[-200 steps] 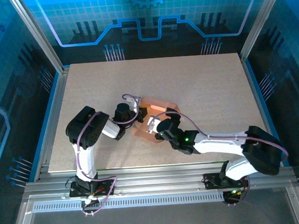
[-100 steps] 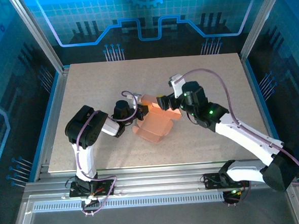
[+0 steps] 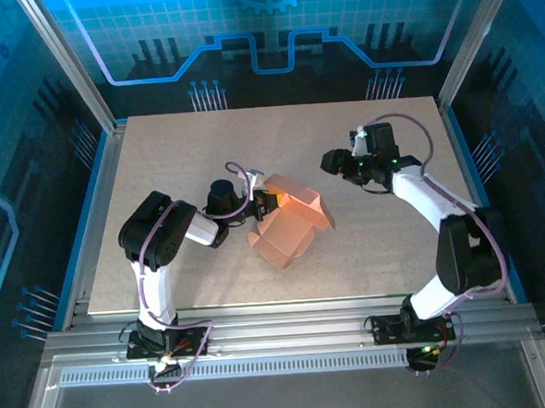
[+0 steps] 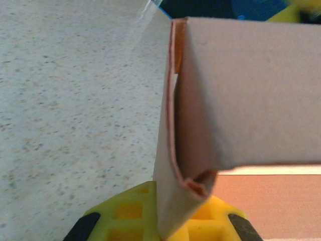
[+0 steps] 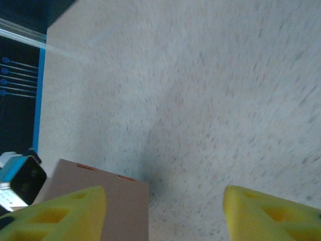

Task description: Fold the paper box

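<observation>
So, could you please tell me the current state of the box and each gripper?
paper box: partly folded, one edge pinched by the left gripper
left gripper: shut on the paper box
right gripper: open, holding nothing, apart from the paper box

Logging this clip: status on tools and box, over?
Left tool shut on box edge. Right tool open, empty, apart from box. Box part-folded. Nothing in the way.
</observation>
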Controlling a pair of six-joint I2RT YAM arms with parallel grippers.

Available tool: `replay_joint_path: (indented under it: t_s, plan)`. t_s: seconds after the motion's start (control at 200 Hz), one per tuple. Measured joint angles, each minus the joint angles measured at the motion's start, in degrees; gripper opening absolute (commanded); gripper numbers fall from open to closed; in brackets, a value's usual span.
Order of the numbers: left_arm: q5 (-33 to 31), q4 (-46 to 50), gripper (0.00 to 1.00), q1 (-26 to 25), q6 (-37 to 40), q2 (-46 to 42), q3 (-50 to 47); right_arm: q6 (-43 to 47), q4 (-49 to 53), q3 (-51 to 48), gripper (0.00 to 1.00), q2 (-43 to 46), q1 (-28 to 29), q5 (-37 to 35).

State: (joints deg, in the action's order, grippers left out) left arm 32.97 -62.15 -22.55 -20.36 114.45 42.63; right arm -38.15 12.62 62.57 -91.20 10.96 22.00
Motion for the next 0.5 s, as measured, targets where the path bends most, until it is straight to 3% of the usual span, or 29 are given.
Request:
replay_joint_path:
  t_s: [0.145,0.5]
  plan:
    - [0.6,-0.3,0.0,0.0,-2.3,0.0,1.4,-2.7,-2.0,-0.3,0.48,-3.1,1.6,4.0]
    - [1.2,-1.4,0.0,0.0,-6.5,1.5,3.3,-7.1,-11.4,-0.4,0.41,-8.9,7.4,9.9]
